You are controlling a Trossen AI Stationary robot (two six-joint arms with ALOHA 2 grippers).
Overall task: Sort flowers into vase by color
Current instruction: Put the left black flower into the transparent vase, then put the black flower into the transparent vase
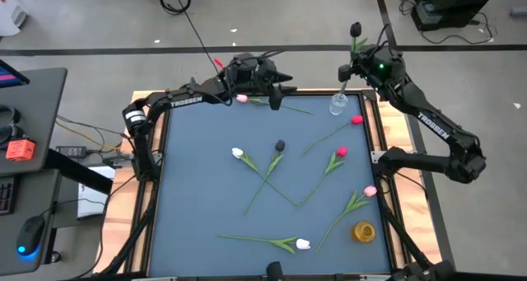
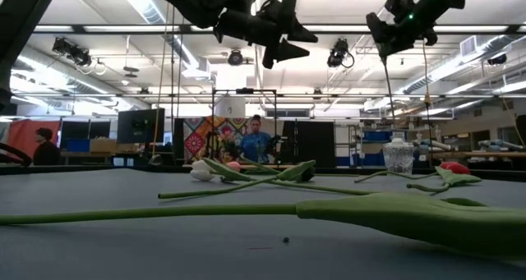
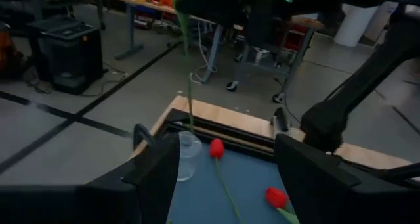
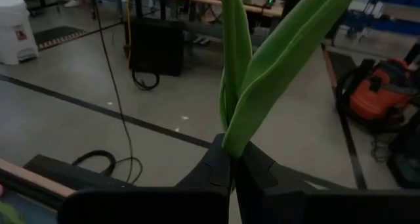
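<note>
My right gripper [image 1: 352, 69] is shut on a black tulip [image 1: 356, 27] above the table's far right corner. The tulip's stem runs down to a clear glass vase [image 1: 338, 105]. My left gripper [image 1: 280, 87] hangs open in the air near the far edge, above a pink tulip [image 1: 241, 98] that lies flat. In the left wrist view the clear vase [image 3: 187, 155] and two red tulips [image 3: 216, 148] show between my open fingers. White [image 1: 238, 153], black [image 1: 280, 146], red [image 1: 341, 152] and pink [image 1: 370, 191] tulips lie on the mat. My right gripper pinches the black tulip between its two fingers at the stem where the leaves [image 4: 236, 129] begin, with the fingers across the stem. The tulip stands upright, head above the gripper. Its lower stem [image 2: 389, 99] hangs down to the clear vase's mouth.
A small yellow vase [image 1: 363, 231] stands near the near right corner. Another white tulip [image 1: 303, 244] lies along the near edge, and its stem and leaf [image 2: 394, 214] fill the front of the low view. A raised black frame [image 1: 387, 133] borders the mat. People stand in the room beyond.
</note>
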